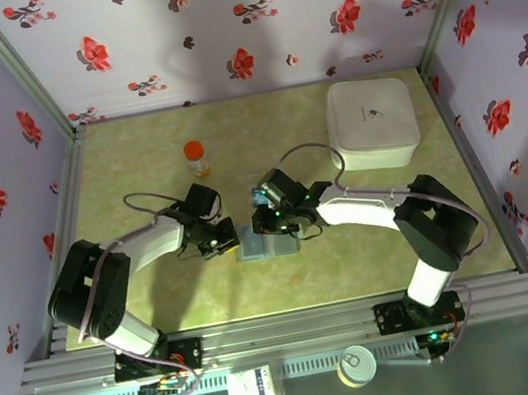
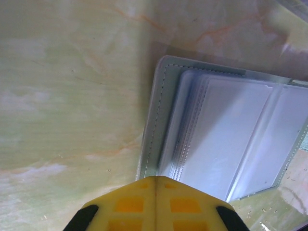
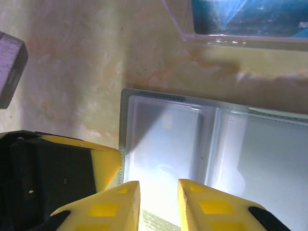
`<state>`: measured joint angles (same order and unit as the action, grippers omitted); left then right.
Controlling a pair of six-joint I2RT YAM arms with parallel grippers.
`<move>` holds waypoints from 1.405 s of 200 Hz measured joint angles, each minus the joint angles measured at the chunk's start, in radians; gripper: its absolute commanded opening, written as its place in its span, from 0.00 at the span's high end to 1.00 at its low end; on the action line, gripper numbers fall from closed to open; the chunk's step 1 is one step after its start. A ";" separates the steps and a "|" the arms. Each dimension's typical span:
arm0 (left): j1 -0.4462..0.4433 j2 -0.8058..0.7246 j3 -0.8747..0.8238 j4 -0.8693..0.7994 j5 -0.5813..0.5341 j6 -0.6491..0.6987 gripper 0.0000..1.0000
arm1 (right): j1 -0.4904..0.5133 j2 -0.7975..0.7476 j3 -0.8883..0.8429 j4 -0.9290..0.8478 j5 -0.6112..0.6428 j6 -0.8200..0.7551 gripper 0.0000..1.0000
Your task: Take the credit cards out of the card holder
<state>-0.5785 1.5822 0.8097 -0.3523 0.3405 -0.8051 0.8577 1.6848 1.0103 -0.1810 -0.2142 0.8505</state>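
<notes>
Here the holder (image 1: 267, 246) is seen lying open on the worktop (image 1: 136, 158) between the two claws, clear sleeves (image 2: 226, 139) turned up. The left claw (image 2: 155, 182) is pressed together at the holder's edge; the right claw (image 3: 159, 185) is parted narrowly over a sleeve, nothing gripped. Whether cards sit in the sleeves cannot be told. If a sleeve is pinched rather than a card, the whole holder could be dragged or lifted
</notes>
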 measured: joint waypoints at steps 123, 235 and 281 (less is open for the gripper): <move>0.000 0.003 -0.011 0.000 0.000 0.001 1.00 | 0.003 0.104 -0.003 0.068 -0.088 0.069 0.80; 0.000 0.006 -0.012 -0.001 0.000 0.000 1.00 | 0.003 0.129 -0.003 0.078 -0.090 0.078 0.69; 0.000 0.006 -0.012 -0.002 0.000 0.001 1.00 | 0.003 0.117 -0.003 0.046 -0.062 0.077 0.69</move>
<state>-0.5785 1.5887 0.7975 -0.3538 0.3401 -0.8043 0.8604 1.8023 1.0069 -0.1349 -0.2764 0.9279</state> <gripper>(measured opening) 0.038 0.307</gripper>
